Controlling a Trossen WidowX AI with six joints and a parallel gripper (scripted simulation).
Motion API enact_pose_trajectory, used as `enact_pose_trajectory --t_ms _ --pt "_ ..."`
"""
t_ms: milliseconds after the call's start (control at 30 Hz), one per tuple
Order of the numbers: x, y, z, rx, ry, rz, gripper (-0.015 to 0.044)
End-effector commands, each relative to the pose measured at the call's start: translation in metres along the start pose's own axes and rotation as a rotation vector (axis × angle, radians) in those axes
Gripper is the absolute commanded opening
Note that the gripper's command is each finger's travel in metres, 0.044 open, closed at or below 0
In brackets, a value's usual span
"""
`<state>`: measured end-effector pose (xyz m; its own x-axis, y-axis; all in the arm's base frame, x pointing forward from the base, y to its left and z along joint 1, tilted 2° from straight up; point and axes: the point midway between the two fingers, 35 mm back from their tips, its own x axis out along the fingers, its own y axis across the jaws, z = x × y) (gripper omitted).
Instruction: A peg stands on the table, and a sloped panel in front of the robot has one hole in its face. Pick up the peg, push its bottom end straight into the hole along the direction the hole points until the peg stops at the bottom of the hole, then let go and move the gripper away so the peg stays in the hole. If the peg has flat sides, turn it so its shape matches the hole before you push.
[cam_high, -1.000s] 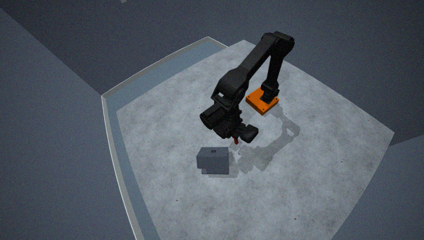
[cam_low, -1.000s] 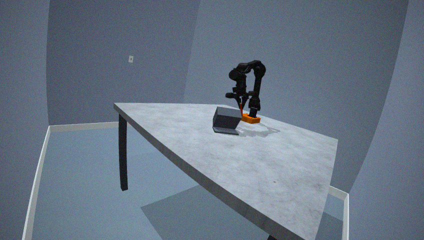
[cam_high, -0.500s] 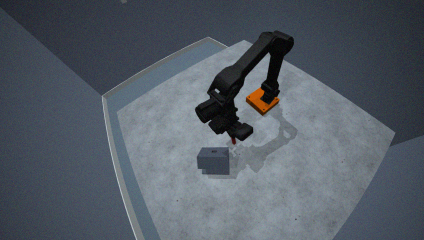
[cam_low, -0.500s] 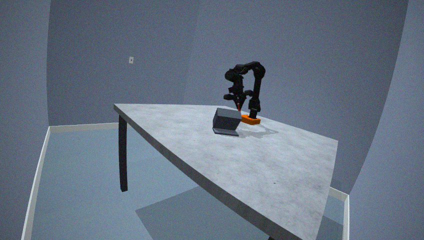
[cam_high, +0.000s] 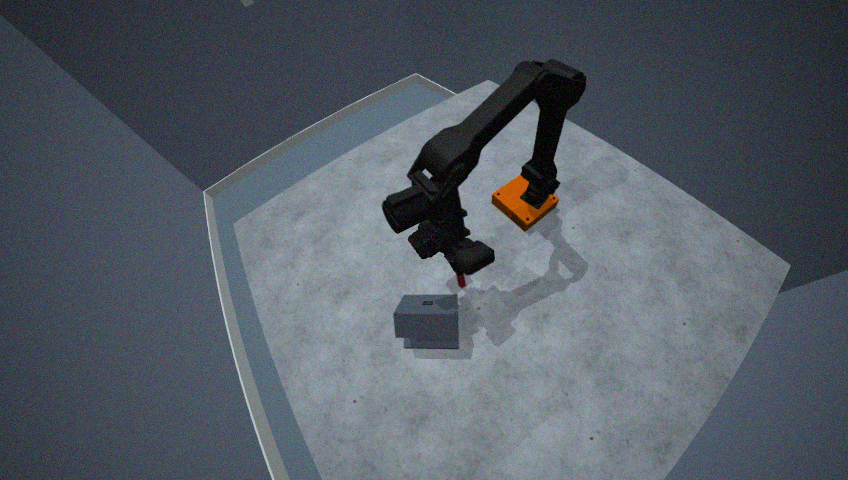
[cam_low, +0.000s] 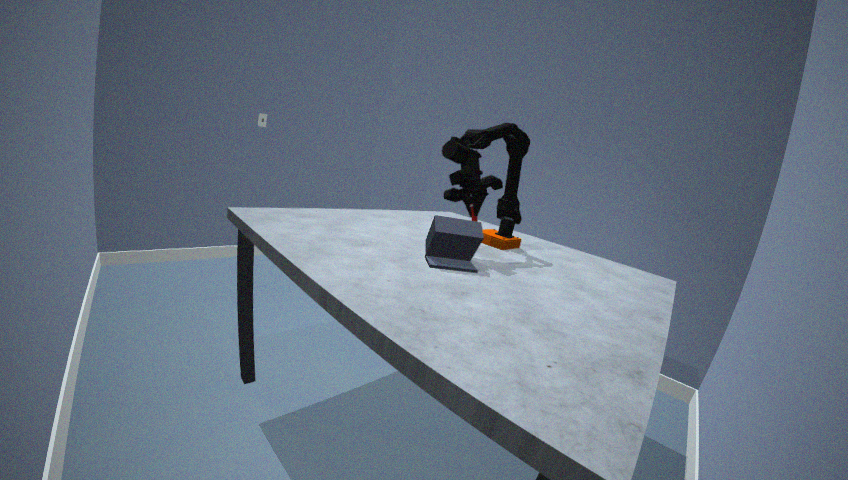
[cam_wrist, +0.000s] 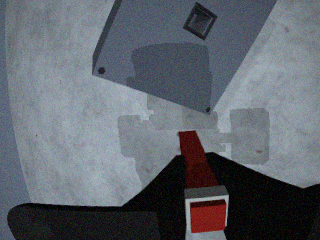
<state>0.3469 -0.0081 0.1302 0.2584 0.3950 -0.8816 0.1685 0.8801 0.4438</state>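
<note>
A mottled grey table (cam_low: 535, 333) stands in a blue-grey room. The gripper (cam_high: 459, 270) grips the red peg (cam_wrist: 199, 163), held off the table near the panel (cam_high: 425, 324). Only the wrist view shows the square hole (cam_wrist: 200, 20) clearly.

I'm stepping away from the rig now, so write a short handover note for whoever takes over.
Gripper: shut on the red square-sided peg, held off the table.
Grey sloped panel: on the mottled grey table, its square hole unfilled.
Done: peg picked up and carried to the panel's near edge.
Left: line up the peg's flat sides with the hole, push it in to the bottom, release, back away.
</note>
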Motion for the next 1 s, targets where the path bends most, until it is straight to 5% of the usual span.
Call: enact_pose_trajectory --t_ms 0,967 --pt "0.000 -0.003 0.000 0.036 -0.007 0.021 0.0000" --pt "-0.019 -0.027 0.013 0.249 -0.108 0.161 0.0000"
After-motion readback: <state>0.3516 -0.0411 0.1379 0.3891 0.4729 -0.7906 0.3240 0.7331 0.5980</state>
